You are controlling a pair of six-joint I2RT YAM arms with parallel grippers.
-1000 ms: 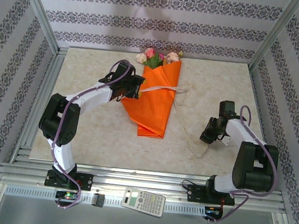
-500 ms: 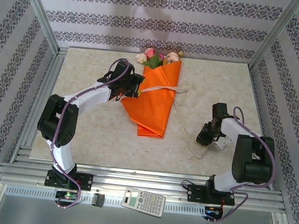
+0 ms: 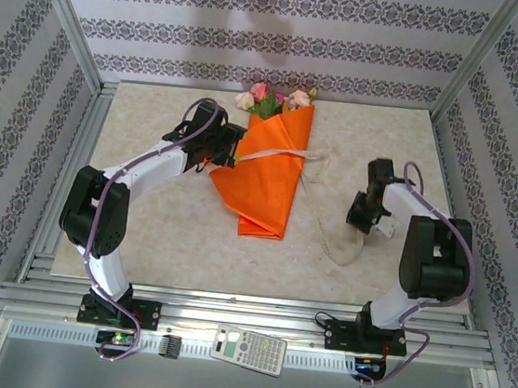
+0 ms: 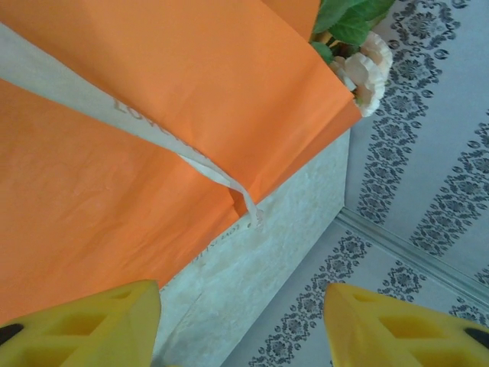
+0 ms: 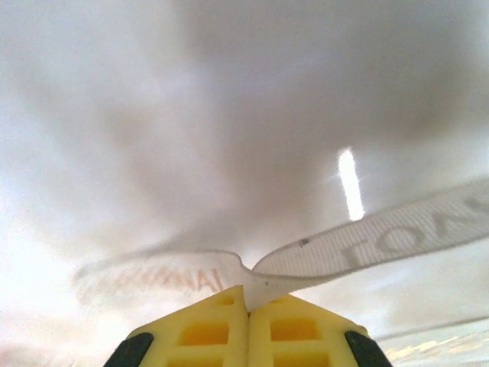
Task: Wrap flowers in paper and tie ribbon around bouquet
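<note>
The bouquet point(image 3: 266, 171) lies on the table as a cone of orange paper point(image 4: 137, 92), with the flowers point(image 3: 274, 99) showing at its far, wide end. A cream rose point(image 4: 367, 73) peeks past the paper's edge. The pale ribbon point(image 3: 278, 153) crosses the cone and trails right over the table. My left gripper point(image 3: 234, 147) hovers at the cone's left edge. It is open point(image 4: 243, 317), with nothing between its yellow fingers point(image 4: 84, 325). My right gripper point(image 3: 359, 220), right of the cone, is shut point(image 5: 247, 294) on a fold of the ribbon point(image 5: 367, 241).
A slack loop of ribbon point(image 3: 341, 252) lies on the table point(image 3: 161, 230) below the right gripper. Patterned walls and aluminium posts close in the back and sides. A calculator point(image 3: 249, 350) rests on the front rail between the arm bases.
The right gripper has closed onto the ribbon and shifted slightly away from the near edge. The left gripper has risen a little and opened slightly.
</note>
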